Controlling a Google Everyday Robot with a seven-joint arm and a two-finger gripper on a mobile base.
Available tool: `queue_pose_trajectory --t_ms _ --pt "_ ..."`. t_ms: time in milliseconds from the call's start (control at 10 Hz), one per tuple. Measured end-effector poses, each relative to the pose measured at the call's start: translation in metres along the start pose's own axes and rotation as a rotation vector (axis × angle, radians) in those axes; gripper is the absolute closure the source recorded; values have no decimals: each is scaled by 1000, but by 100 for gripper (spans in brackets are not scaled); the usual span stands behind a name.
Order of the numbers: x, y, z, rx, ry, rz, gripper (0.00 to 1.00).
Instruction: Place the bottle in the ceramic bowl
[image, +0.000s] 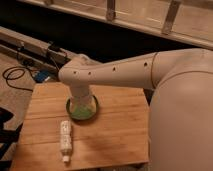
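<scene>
The big arm (115, 75) reaches over the back of the surface (117, 135) and bends down over the bowl (93, 111). The gripper (80, 105) sits right above the bowl, mostly hidden by the arm, so the way into the bowl from the top is blocked. Only the bowl's left, front and right rim shows. The robot's wide body (182, 120) fills the right side, past the surface's edge. The bottle (65, 141) lies flat near the front left, apart from the bowl. There is open room above it and on both sides. The middle and right of the surface are free wood. The back left corner is open too.
</scene>
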Motion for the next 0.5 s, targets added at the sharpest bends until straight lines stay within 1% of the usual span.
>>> queue_pose_trajectory --t_ms 300,400,500 --pt "-1 0 1 -4 -1 -4 35" --pt "-4 2 2 -19 -7 -30 35" --pt "-12 10 5 -41 -17 -94 35"
